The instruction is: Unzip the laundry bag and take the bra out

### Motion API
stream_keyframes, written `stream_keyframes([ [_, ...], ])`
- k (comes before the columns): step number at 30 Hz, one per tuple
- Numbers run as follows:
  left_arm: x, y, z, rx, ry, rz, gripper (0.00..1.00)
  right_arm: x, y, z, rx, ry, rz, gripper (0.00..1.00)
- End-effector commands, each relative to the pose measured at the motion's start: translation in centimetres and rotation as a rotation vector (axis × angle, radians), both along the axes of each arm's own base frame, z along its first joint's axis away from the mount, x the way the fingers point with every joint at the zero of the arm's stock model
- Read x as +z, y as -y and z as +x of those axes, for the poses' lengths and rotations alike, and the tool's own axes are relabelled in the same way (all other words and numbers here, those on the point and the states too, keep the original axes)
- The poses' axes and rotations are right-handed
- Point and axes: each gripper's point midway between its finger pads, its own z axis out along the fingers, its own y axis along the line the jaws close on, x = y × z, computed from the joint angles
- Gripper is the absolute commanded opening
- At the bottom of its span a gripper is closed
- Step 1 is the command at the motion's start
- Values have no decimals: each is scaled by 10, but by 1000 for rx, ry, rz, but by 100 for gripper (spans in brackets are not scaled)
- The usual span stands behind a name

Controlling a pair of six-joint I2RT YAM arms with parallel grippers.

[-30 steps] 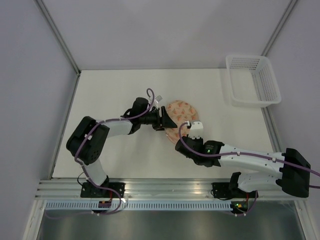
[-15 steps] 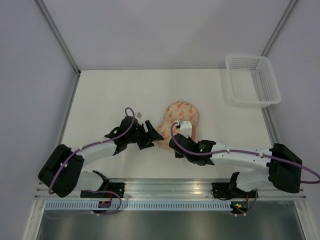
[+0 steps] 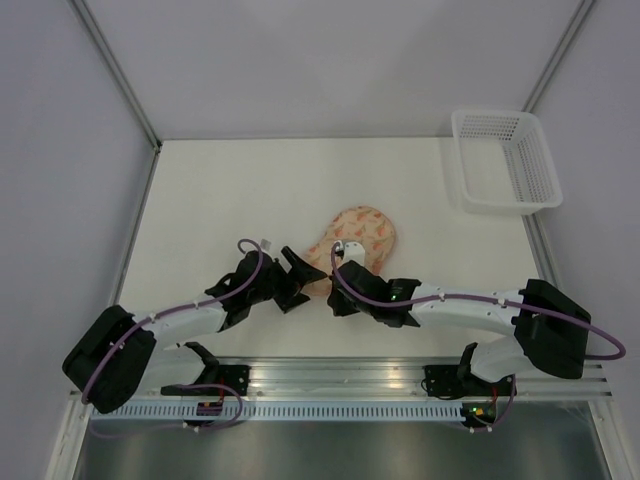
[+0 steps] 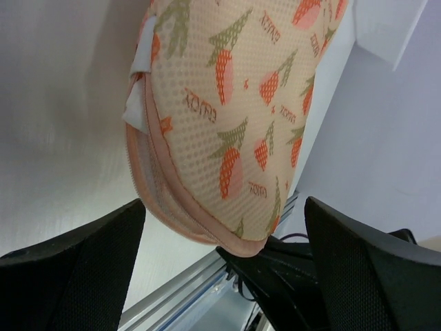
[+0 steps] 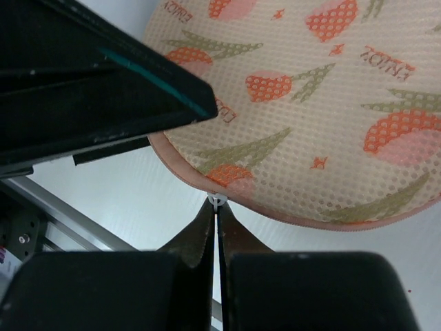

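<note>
- My right gripper (image 5: 217, 224) is closed all the way. Its tips meet on the small pale zipper pull (image 5: 217, 201) at the near edge of the laundry bag (image 5: 324, 117), and I read that as a pinch on the pull.
- My left gripper (image 4: 224, 202) is spread wide and holds nothing. The rounded end of the bag sits between its fingers and just ahead of them. I cannot tell whether either finger touches the fabric.
- The bag lies on the table (image 3: 200, 200) near the middle, just beyond both wrists. It is well apart from the white basket (image 3: 535, 165) in the far right corner.
- The right wrist view shows the pink zipper rim (image 4: 155, 186) closed along the stretch beside the pull. The left wrist view shows it gaping on one side, with white inside. I cannot say whether that white is lining, a label or the bra.
- I judge the task to be at an early stage, with the unzipping barely begun at most. No bra lies out on the table, so I take it to be inside the bag.
- What remains is to run the pull round the rim, steady the bag and lift the garment out.
</note>
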Motion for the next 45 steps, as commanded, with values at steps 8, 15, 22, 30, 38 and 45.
stream_keyframes([
  [8,29,14,39,142,52,-120,46,14,-11,-13,100,-1,99,0],
  [15,33,15,41,135,71,-121,2,14,-6,-14,91,-3,78,0],
  [22,29,11,39,38,116,-55,2,2,47,5,-88,17,-227,0],
  [30,21,9,26,-170,164,17,2,-7,86,16,-200,22,-331,0],
  [38,26,-3,27,-328,196,50,2,-12,104,22,-246,15,-372,0],
  [45,50,19,37,-546,285,-24,2,-18,105,27,-237,14,-369,0],
])
